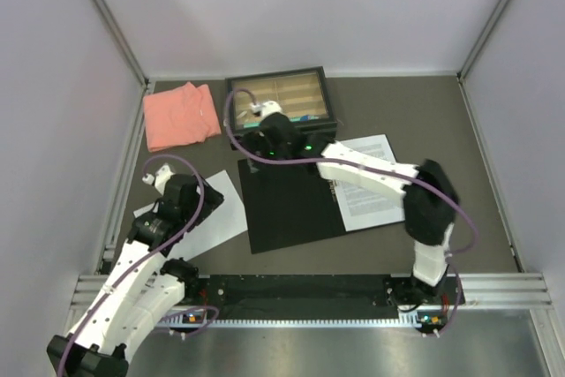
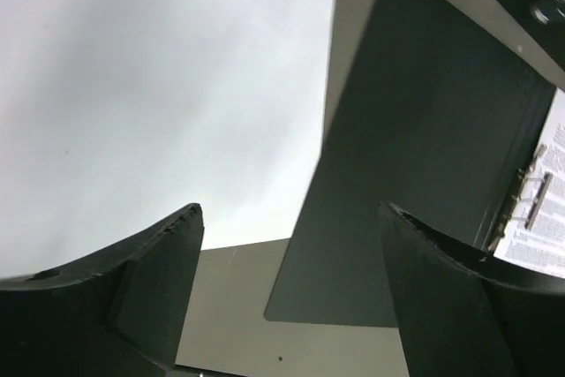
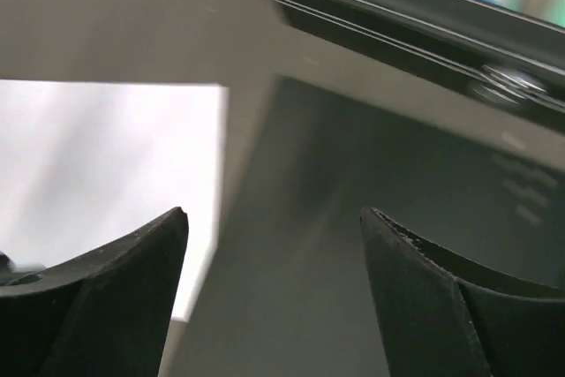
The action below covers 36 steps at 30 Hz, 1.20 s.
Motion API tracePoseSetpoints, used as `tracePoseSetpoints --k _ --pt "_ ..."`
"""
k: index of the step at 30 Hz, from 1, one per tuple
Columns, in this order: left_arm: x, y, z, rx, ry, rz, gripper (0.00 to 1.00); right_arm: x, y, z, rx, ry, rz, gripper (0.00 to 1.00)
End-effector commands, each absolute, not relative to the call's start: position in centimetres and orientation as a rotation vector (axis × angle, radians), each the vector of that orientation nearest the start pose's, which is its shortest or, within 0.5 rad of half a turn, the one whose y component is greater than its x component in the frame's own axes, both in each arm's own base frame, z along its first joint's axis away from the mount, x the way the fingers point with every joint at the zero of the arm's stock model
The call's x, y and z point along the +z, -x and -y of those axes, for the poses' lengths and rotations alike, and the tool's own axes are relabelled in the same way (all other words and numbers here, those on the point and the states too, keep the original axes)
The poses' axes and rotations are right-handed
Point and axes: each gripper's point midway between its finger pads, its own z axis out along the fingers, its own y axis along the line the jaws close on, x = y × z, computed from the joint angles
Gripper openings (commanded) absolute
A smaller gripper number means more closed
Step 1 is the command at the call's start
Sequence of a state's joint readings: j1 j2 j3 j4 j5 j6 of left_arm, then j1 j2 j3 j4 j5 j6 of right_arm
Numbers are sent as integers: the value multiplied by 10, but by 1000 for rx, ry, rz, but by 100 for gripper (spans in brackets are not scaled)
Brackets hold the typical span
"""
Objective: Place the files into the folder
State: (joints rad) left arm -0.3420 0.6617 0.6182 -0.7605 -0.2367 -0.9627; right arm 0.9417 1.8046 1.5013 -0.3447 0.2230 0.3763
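Top external view: folder [image 1: 287,209] lies open, black inside up, files [image 1: 366,209] along its right side; left gripper [image 2: 291,209] and right gripper [image 3: 274,214] both gape wide, empty.

Table [image 1: 459,130]: pink cloth [image 1: 180,115], tray [image 1: 282,72], open folder [image 1: 291,209], files [image 1: 371,196], white sheet [image 1: 216,214].

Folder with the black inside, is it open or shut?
Open: the flat folder lies spread, matte black inside facing up, printed white sheets along its right edge.
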Motion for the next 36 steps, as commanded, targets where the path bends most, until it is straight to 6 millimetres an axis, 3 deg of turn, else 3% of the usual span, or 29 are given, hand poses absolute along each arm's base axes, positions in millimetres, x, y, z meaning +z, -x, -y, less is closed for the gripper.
tracePoseSetpoints --k 1,2,3,4,9,23,31,36 --pt "103 -195 52 -299 1072 -2203 79 192 -315 -492 748 696 -2067 74" --pt "100 -195 53 -306 1089 -2202 78 164 -317 -505 750 725 -2106 72" --pt "92 -194 54 -304 1125 -2206 76 179 -317 -523 804 741 -2069 70" --pt "89 -195 55 -309 1136 -2204 74 177 -314 -533 836 773 -2063 68" --pt "68 -196 56 -296 1174 -2227 69 144 -323 -565 829 827 -2107 67" --pt "43 -192 47 -192 1200 -2261 63 75 -328 -577 801 849 -2199 84" --pt "32 -185 44 -159 1204 -2284 63 46 -330 -576 782 864 -2234 87" --pt "29 -183 42 -141 1206 -2288 63 34 -316 -578 859 867 -2283 85"
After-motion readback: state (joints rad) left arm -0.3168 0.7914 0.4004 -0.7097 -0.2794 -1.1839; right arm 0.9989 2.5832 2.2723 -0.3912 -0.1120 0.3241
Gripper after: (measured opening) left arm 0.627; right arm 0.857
